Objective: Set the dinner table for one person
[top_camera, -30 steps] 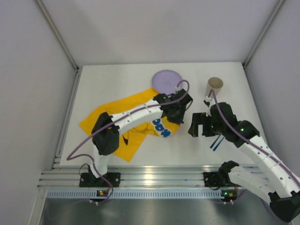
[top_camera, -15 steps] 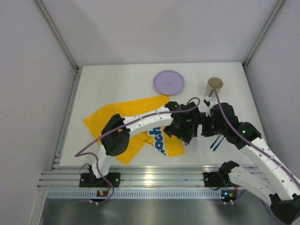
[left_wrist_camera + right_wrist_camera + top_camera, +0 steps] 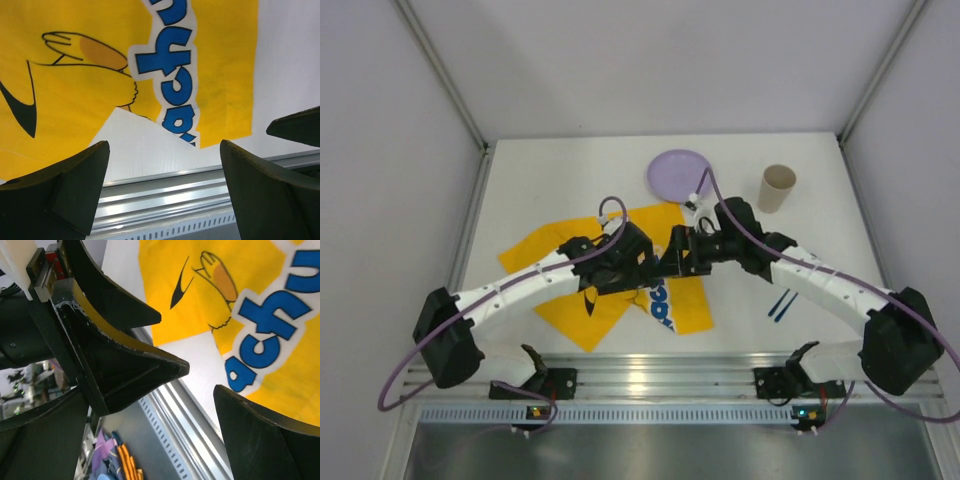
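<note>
The yellow cartoon-printed mat [image 3: 610,285] lies on the white dinner table [image 3: 550,180], its blue lettering [image 3: 660,300] towards the near edge. Both grippers hover over its right half, tip to tip. My left gripper [image 3: 642,268] is open and holds nothing. My right gripper [image 3: 677,258] is also open and empty. In the left wrist view the mat [image 3: 90,90] fills the top, and my left gripper [image 3: 162,192] frames the rail [image 3: 165,192]. The right wrist view has the mat [image 3: 240,295] at upper right and my right gripper [image 3: 155,437] with the left arm's fingers [image 3: 125,360] close by.
A purple plate [image 3: 678,172] sits at the back centre and a beige cup [image 3: 777,187] stands to its right. Blue cutlery [image 3: 780,303] lies on the table at right. The ribbed aluminium rail [image 3: 640,375] runs along the near edge.
My left gripper dragged the mat to the right, then opened and let it go, drawing back left. My right arm swung left from near the cup to over the mat.
</note>
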`<state>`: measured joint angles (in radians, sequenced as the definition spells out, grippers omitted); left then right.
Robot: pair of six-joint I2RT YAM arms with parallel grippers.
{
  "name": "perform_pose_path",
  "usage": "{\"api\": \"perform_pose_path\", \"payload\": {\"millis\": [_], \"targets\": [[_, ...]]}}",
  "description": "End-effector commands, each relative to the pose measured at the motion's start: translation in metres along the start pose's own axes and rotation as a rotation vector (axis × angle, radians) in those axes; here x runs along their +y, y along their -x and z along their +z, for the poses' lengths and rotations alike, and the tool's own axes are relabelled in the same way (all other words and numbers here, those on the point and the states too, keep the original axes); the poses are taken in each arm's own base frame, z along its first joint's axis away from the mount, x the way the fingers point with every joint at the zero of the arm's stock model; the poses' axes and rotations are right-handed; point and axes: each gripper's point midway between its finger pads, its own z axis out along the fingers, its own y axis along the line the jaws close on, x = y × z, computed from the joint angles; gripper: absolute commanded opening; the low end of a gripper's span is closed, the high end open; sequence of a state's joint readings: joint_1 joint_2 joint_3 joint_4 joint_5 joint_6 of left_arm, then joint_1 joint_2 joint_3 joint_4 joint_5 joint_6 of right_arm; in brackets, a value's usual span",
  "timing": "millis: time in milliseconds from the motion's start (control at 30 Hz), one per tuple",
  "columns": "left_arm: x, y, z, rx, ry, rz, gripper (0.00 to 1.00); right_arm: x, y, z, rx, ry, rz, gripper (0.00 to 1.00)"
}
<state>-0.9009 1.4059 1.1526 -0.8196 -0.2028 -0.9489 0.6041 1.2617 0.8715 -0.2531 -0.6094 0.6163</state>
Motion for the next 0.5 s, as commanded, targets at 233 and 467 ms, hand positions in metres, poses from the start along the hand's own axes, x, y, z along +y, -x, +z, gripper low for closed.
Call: {"api": "perform_pose_path", "payload": {"millis": [233, 467], "targets": [[0.051, -0.066, -0.028, 0.235, -0.044, 0.024, 0.98, -0.097, 0.031, 0.009, -0.006, -0.279, 0.132, 1.00], [0.081, -0.055, -0.010, 0.210, 0.224, 0.029, 0.98, -0.102, 0.057, 0.014, 0.010, -0.347, 0.112, 1.00]]}}
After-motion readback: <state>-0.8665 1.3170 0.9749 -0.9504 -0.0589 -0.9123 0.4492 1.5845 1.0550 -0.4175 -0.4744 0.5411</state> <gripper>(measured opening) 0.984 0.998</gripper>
